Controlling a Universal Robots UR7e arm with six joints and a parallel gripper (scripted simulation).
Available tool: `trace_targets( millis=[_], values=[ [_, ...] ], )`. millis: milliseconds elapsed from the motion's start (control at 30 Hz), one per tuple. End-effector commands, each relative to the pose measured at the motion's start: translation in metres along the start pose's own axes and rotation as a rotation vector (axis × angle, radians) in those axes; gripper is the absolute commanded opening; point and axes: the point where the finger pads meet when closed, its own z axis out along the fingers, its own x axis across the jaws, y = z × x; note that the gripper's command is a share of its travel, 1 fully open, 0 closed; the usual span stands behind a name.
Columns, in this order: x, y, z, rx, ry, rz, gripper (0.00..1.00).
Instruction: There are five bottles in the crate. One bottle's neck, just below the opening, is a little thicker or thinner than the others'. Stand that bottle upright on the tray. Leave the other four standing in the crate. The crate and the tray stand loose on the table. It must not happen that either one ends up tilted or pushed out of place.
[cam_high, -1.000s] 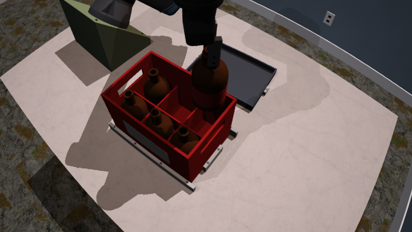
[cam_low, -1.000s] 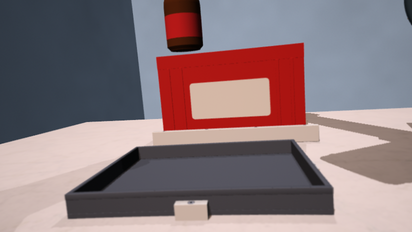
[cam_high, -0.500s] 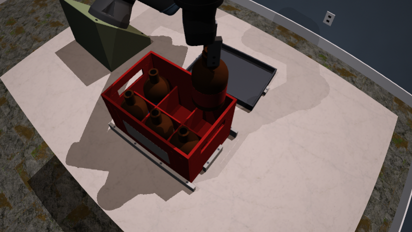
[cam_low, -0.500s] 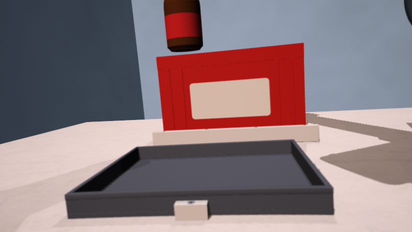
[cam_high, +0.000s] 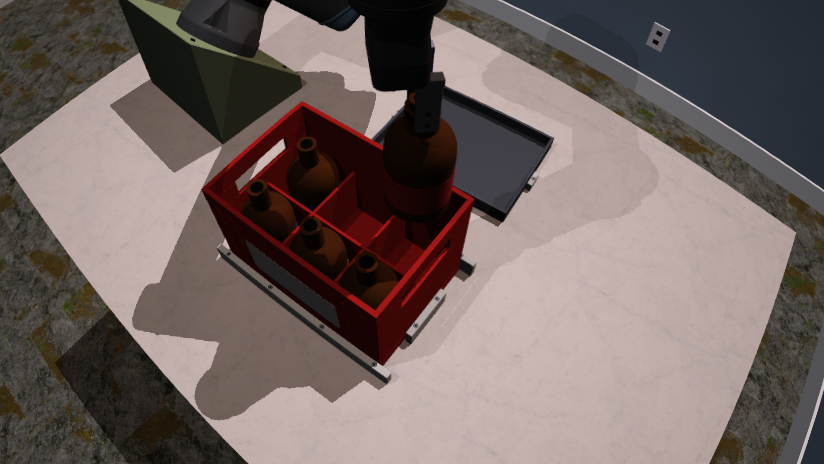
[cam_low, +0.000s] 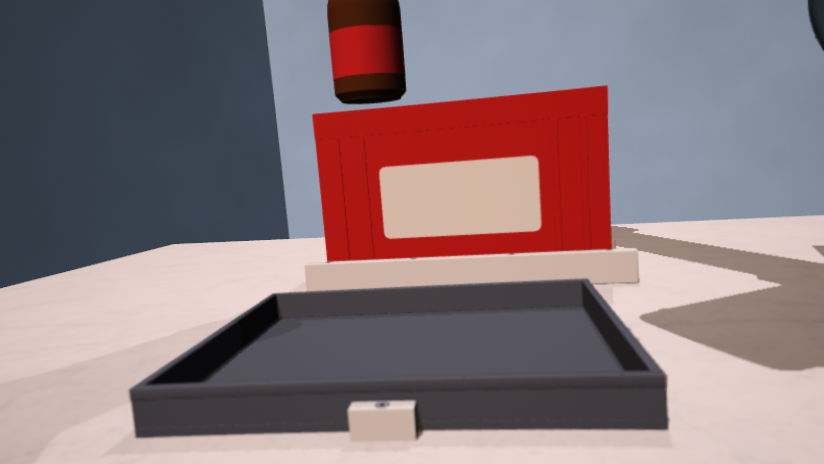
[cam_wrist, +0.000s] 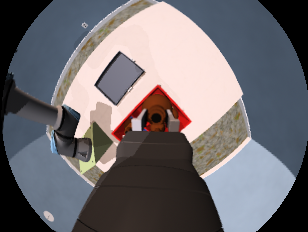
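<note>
My gripper (cam_high: 420, 109) (cam_wrist: 156, 114) is shut on the neck of a brown bottle (cam_high: 419, 155) (cam_low: 366, 51) (cam_wrist: 158, 106) with a red label. The bottle hangs upright, its base a little above the rim of the red crate (cam_high: 351, 296) (cam_low: 461, 103) (cam_wrist: 183, 118) at the crate's tray-side corner. Four brown bottles stand in the crate: one (cam_high: 313, 175) in the tray-side row, three (cam_high: 268, 210) (cam_high: 317, 247) (cam_high: 369, 279) in the other row. Two compartments are empty. The dark grey tray (cam_high: 495, 155) (cam_low: 426, 345) (cam_wrist: 120, 79) lies beside the crate and is empty.
Pale rails (cam_high: 299, 308) (cam_low: 472, 269) lie along the crate's foot. A small pale block (cam_high: 531, 182) (cam_low: 382, 421) sits at the tray's edge. A green wedge-shaped stand (cam_high: 224, 86) (cam_wrist: 100, 142) is near the crate, beneath part of the arm.
</note>
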Motion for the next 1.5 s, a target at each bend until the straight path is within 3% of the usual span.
trace_targets(
  millis=[0, 1467],
  values=[
    [0.0, 0.0, -0.001, 0.0, 0.001, 0.0, 0.0],
    [-0.03, -0.017, -0.001, 0.0, 0.001, 0.0, 0.0]
  ],
)
